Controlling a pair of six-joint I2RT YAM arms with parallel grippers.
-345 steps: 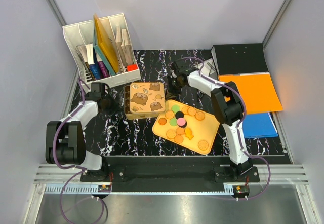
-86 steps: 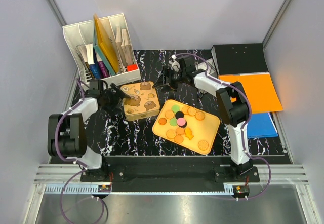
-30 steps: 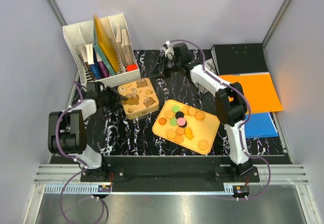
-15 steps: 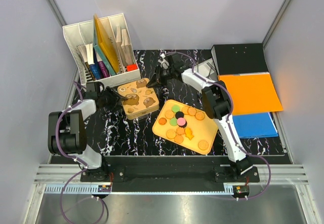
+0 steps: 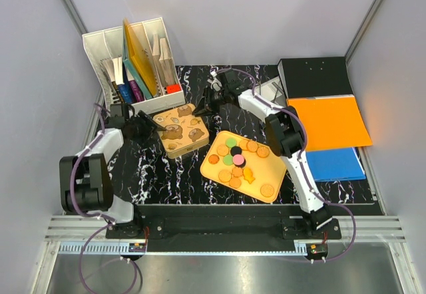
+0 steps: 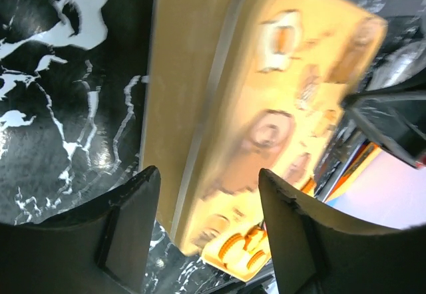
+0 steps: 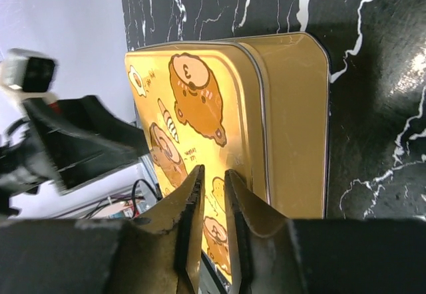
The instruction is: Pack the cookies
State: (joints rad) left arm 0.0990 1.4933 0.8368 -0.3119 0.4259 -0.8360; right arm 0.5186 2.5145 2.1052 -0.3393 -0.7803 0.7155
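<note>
Yellow tin (image 5: pixel 178 129) lidded; left gripper (image 6: pixel 208 177) spread across its end, right gripper (image 7: pixel 212 174) nearly pressed together over the lid (cookies (image 5: pixel 237 159) on tray (image 5: pixel 274 169)).

Nothing legible in any view. The tin lid (image 7: pixel 200 108) has cartoon bear drawings with tiny handwritten-style marks beside them, too small to read in the right wrist view and blurred in the left wrist view. Spines in the white file rack (image 5: pixel 100 41) are too small to read. No lettering can be made out on the black binder (image 5: pixel 313 76), orange folder (image 5: pixel 329 121) or blue folder (image 5: pixel 336 164).
</note>
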